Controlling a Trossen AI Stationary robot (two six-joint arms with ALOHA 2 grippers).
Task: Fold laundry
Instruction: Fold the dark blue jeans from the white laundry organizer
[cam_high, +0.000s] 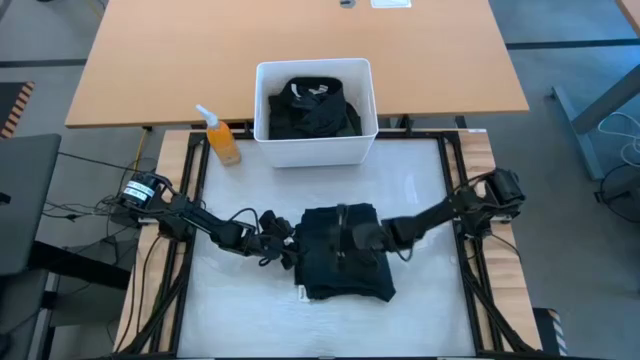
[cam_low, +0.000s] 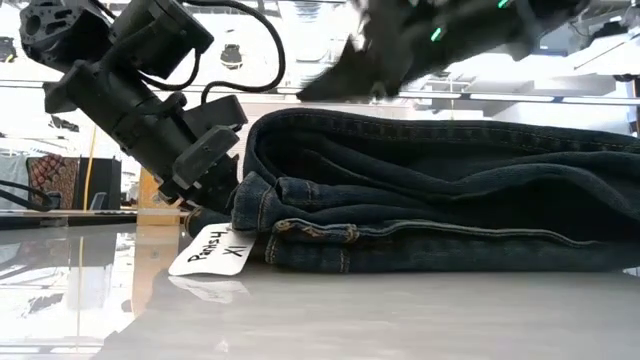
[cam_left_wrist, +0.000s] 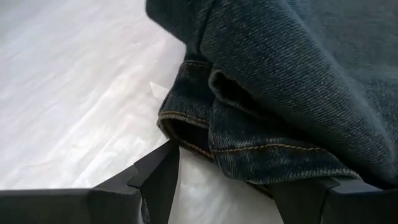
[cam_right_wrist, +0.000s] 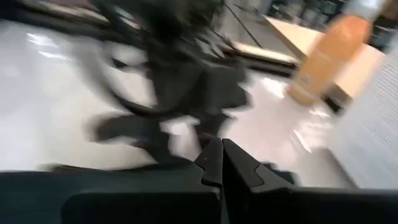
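Straddling the folded edge of the dark denim garment (cam_left_wrist: 292, 93), the left gripper (cam_left_wrist: 236, 186) stands wide, one finger on each side of the hem, not clamped. In the high view that left gripper (cam_high: 283, 243) sits at the left edge of the folded bundle (cam_high: 345, 255), which lies mid-table. The right gripper (cam_right_wrist: 222, 163) has its fingers pressed together, holding nothing; it is moving above the bundle (cam_high: 352, 237).

As a judgement, this garment looks nearly finished: it lies in several neat layers, with a white tag (cam_low: 212, 250) reading "Pants XL" poking out at the hem. What seems left is a last tuck or straightening, then setting it aside. More dark laundry (cam_high: 313, 108) waits unfolded in the white bin (cam_high: 315, 150) at the far side, so the job as a whole is well short of done.

Outward, the table (cam_high: 420, 310) is pale and glossy, framed by dark rails. An orange spray bottle (cam_high: 221, 137) stands just beside the bin. Behind them sits a wooden desk (cam_high: 180, 60), with grey floor around it.
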